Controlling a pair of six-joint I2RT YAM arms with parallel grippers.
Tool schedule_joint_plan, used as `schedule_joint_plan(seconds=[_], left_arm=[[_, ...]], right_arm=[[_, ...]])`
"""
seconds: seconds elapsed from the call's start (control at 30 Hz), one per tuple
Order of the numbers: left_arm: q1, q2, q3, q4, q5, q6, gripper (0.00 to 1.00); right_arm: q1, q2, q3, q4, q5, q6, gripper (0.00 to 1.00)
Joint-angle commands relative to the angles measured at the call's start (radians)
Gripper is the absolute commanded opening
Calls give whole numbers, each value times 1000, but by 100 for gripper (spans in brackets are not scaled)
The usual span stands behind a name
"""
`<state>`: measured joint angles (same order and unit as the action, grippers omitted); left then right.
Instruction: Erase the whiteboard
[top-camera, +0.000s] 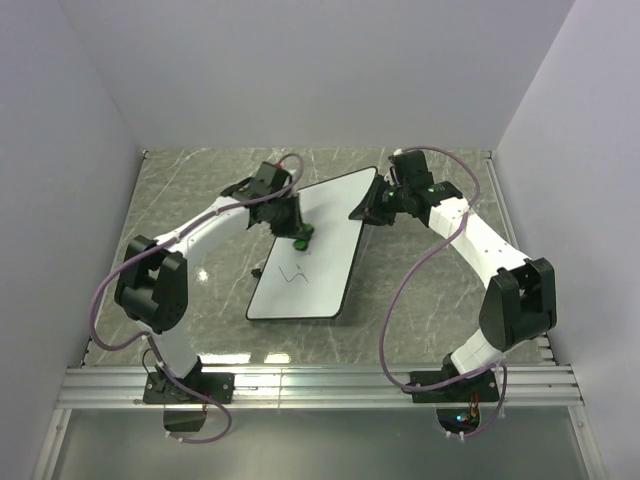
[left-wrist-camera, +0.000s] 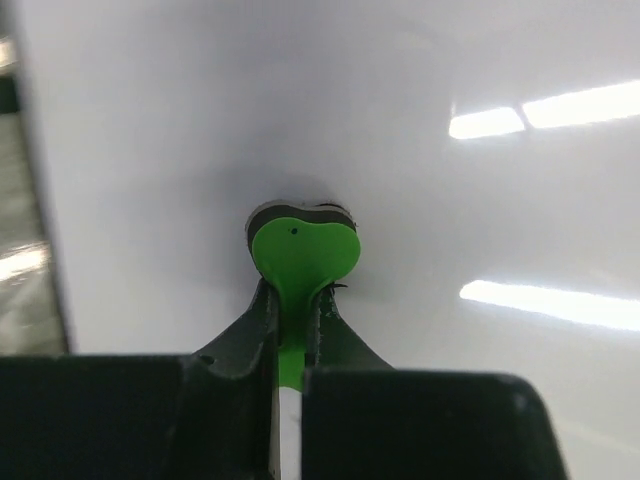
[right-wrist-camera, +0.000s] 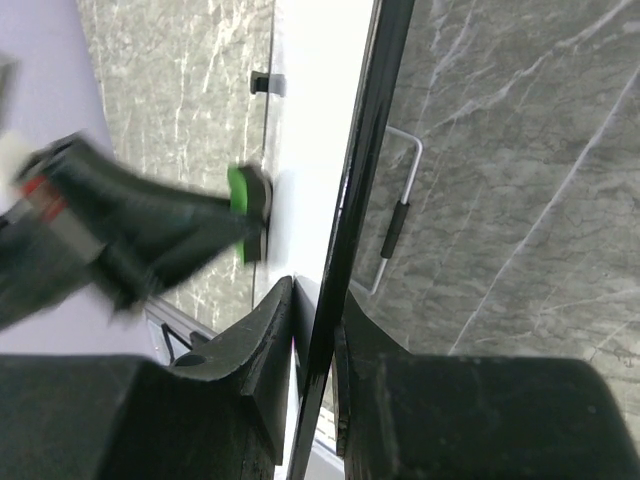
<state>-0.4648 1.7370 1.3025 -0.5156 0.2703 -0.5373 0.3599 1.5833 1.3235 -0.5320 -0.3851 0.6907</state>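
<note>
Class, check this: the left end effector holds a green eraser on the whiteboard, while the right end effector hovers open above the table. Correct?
No. The right end effector grips the black edge of the whiteboard, as the right wrist view shows. The left end effector does hold the green eraser on the board.

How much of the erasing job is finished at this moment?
Done: the left gripper holds the green eraser on the whiteboard; the right gripper clamps its edge. In hand: the eraser sits on the blank far half. Left: the black scribble on the near half is unwiped.
</note>
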Motion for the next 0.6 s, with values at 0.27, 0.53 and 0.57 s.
schedule_joint_plan(seconds=[0.27,0.53,0.57], left_arm=[[-187,15,118,-264,279,-9,0],[-106,-50,-146,-74,196,-78,0],[-88,-50,-172,-54,185,-84,0]], right_arm=[[34,6,-7,-111,61,-138,0],[33,-11,-29,-114,64,-140,0],[34,-11,-26,-114,64,-140,0]])
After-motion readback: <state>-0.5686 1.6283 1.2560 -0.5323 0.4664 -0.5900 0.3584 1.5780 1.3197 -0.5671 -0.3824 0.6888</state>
